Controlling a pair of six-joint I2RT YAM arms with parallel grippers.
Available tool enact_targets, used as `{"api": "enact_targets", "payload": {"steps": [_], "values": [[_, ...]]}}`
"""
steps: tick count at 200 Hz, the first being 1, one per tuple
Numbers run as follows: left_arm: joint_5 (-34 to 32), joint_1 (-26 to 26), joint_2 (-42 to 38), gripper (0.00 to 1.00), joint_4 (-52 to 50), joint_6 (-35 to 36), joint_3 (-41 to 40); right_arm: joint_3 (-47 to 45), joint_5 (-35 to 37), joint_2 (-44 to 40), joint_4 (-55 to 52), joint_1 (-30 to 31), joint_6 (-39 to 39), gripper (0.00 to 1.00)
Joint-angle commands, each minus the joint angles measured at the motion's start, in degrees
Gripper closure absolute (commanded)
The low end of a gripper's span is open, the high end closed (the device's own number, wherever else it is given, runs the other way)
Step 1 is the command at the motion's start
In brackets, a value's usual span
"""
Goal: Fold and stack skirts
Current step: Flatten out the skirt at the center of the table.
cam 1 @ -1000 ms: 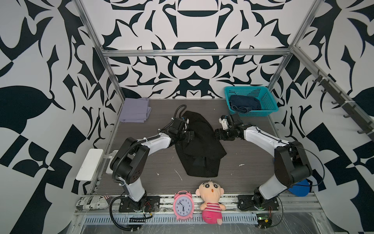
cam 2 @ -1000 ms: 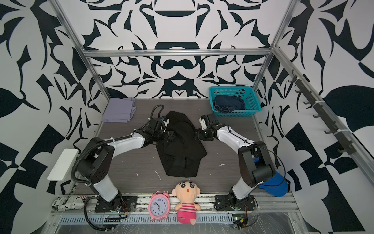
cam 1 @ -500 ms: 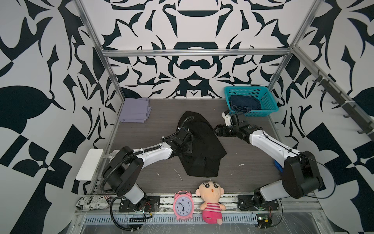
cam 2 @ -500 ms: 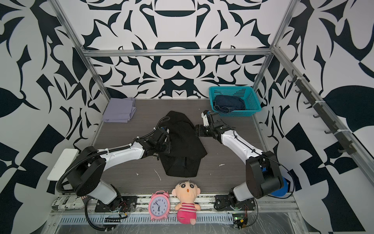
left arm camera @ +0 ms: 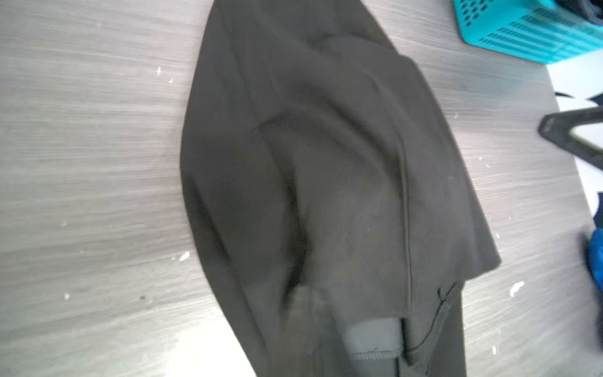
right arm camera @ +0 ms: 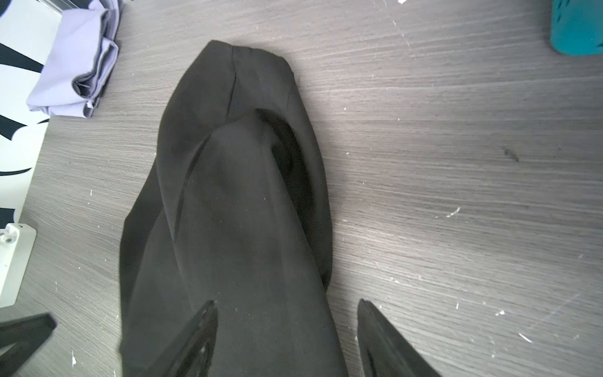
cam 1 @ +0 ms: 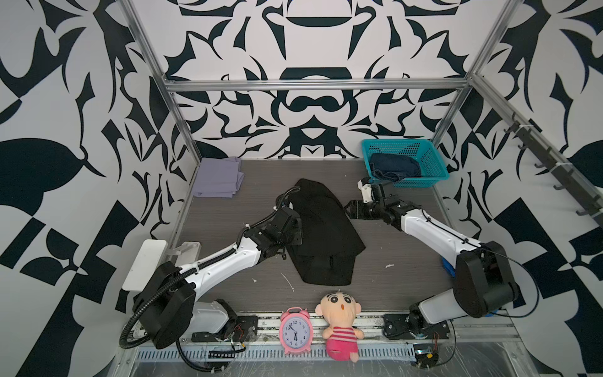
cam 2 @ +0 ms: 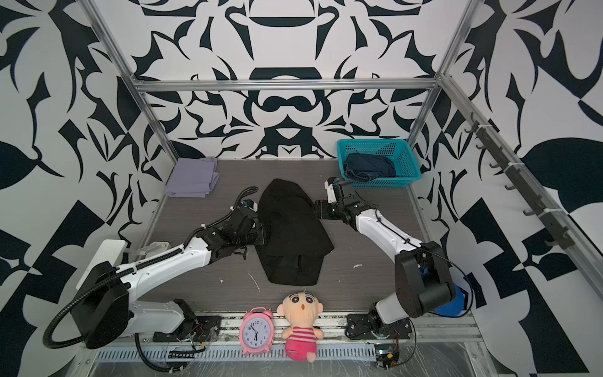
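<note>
the left gripper [cam 1: 296,232] is beside the black skirt's edge, likely to fold it over, while the right gripper [right arm camera: 285,308] hovers spread-jawed at the opposite edge, ready to grasp.

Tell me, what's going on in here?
Two robot arms are folding skirts. The left fingers are near the black skirt at one edge; the right fingers hang open at its other side. A lavender skirt lies folded in the far corner, and a denim skirt waits in the teal basket.

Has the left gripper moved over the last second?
Yes. The left gripper has risen higher at the black skirt's left edge.
</note>
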Motion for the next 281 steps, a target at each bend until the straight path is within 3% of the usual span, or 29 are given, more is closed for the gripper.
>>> {"api": "enact_targets", "payload": {"steps": [1, 17, 26, 44, 52, 63, 85, 104, 123, 135, 161, 194, 245, 281], "values": [[1.2, -0.1, 1.2, 1.0, 1.7, -1.1, -2.5, 0.7, 0.0, -0.6, 1.8, -0.1, -0.6, 0.29], [2.3, -0.2, 3.7, 1.0, 4.1, -1.6, -2.8, 0.7, -0.4, -0.2, 1.7, -0.1, -0.6, 0.29], [1.7, -0.2, 5.6, 0.71, 3.8, -2.5, -2.2, 0.6, -0.7, -0.3, 1.7, -0.1, -0.7, 0.29], [2.7, -0.2, 9.5, 0.69, 2.9, -0.6, -0.3, 0.0, -0.7, -0.6, 2.1, -0.1, -0.6, 0.29], [2.4, -0.2, 10.7, 0.57, 2.3, -0.4, 0.3, -0.1, -0.7, -0.7, 2.2, -0.1, -0.7, 0.29], [1.0, 0.0, 12.2, 0.27, 1.5, -0.6, 0.8, -0.3, -0.6, -0.9, 2.2, -0.1, -0.7, 0.3], [1.4, 0.3, 14.7, 0.17, 1.9, -0.2, 1.6, -0.7, -0.5, -1.2, 2.5, -0.1, -1.0, 0.3], [2.4, 0.2, 16.2, 0.24, 4.2, 0.2, 1.8, -0.8, -0.6, -1.0, 3.0, -0.1, -1.0, 0.3], [4.6, 0.3, 17.5, 0.49, 6.2, 1.2, 2.5, -0.8, -0.8, -0.6, 3.1, -0.1, -1.0, 0.3], [5.8, 0.2, 18.1, 0.7, 6.0, 2.1, 3.5, -0.7, -1.0, -0.5, 3.0, -0.1, -1.1, 0.3], [6.8, 0.2, 17.5, 1.0, 4.7, 3.2, 5.5, -0.8, -0.8, -1.0, 3.0, -0.1, -1.0, 0.3], [7.6, 0.2, 12.7, 1.0, 4.2, 4.1, 6.3, -0.8, 0.1, -2.0, 2.9, -0.1, -1.4, 0.3], [12.2, -1.1, 7.9, 1.0, -0.2, 6.6, 15.7, -0.7, 3.3, -4.3, 3.0, -0.1, -1.8, 0.3], [21.9, -2.6, 8.8, 1.0, 4.3, 6.7, 20.7, -0.3, 5.0, -5.5, 1.6, -1.7, -0.5, 0.3]]}}
